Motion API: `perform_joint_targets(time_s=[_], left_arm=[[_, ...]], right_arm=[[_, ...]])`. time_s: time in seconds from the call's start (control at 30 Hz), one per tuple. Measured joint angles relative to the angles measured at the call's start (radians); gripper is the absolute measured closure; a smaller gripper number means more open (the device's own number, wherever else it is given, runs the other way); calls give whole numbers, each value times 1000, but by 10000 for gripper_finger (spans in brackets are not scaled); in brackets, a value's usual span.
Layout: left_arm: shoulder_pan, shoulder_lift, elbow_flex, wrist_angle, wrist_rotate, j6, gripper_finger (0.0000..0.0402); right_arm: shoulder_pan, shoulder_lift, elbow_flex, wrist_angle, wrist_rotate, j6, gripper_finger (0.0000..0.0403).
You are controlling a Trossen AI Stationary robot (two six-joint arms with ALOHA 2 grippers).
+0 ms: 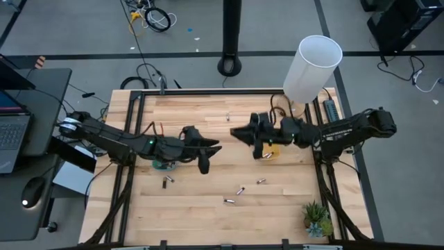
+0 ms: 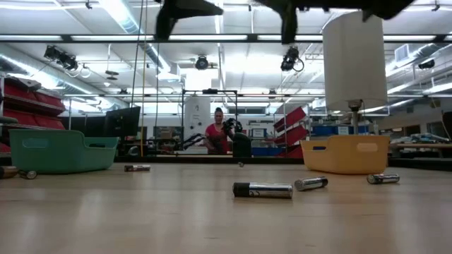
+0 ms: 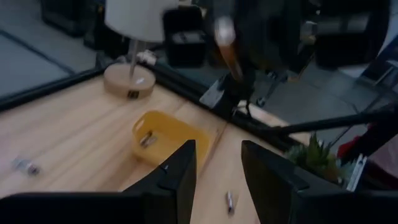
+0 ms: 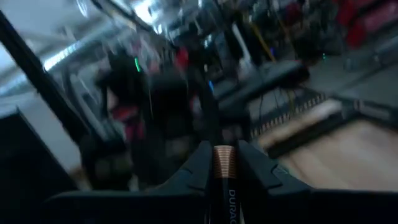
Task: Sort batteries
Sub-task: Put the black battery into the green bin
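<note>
Battery [image 4: 224,180] pinched in right tool [image 4: 224,167]

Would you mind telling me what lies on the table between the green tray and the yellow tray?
In the low view, one small battery lies near the green tray; more batteries lie on the wood toward the yellow tray.
</note>
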Motion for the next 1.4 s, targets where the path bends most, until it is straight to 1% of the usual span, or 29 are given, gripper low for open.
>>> perform_joint_targets(time_s=[0.03,0.17,0.27,0.4,0.47,0.57,0.73,0.9,1.0,1.1,1.17,1.23,1.4], left_arm=[[9,14,0,34,15,11,262],[34,57,0,145,26,17,261],[45,65,0,195,25,46,257],[46,66,1,257,29,144,243],[46,66,2,286,52,173,231],[46,66,2,292,55,193,216],[46,66,3,312,26,200,214],[46,67,2,350,9,229,241],[44,67,2,359,-3,247,282],[43,64,1,356,-6,238,345],[42,64,1,357,-1,236,342],[42,64,0,344,-4,226,342],[44,63,0,312,-43,191,343]], right_arm=[[-10,11,29,8,-4,-1,352],[-24,63,154,4,-59,-39,352],[-25,106,242,-64,-106,-54,352],[-25,159,332,-185,-139,-83,352],[-25,183,357,-201,-144,-101,352],[-25,208,379,-197,-161,-106,352],[-25,215,379,-225,-166,-106,352],[-22,211,381,-258,-169,-112,352],[-16,210,382,-265,-166,-117,352],[-11,210,382,-276,-166,-126,352],[-6,209,385,-289,-168,-126,352],[-5,209,385,-311,-169,-110,331],[-12,196,380,-342,-168,-101,242]])
